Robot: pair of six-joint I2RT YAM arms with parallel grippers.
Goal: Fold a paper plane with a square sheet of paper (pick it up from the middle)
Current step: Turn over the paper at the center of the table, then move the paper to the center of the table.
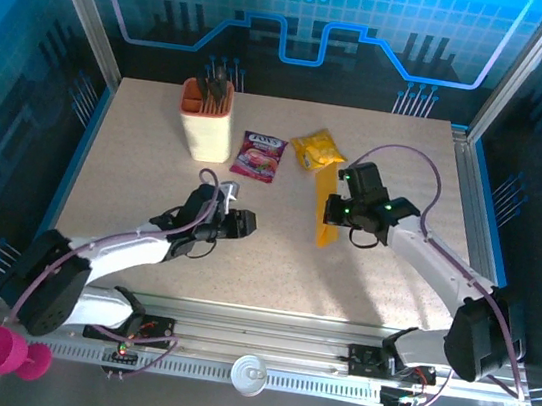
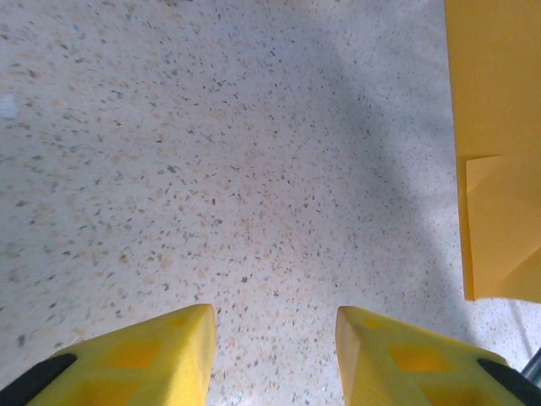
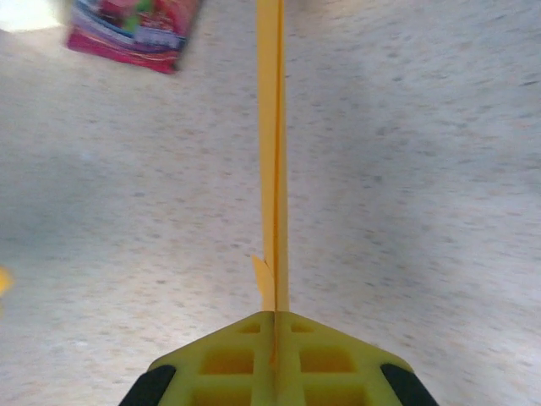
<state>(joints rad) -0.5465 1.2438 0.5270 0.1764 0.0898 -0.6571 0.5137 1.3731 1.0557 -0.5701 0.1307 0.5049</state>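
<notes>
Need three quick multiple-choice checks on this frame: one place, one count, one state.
1. The purple packet lies: A) between the beige holder and the yellow snack packet; B) at the near edge; C) inside the holder.
2. Packets on the table: A) one; B) two; C) four.
3. The right gripper is: A) open over bare table; B) shut on the folded orange paper; C) shut on the purple packet.
Key: 1A, it sits between them in the top view; 2B, one purple, one yellow; 3B, the wrist view shows it clamping the paper edge-on.
</notes>
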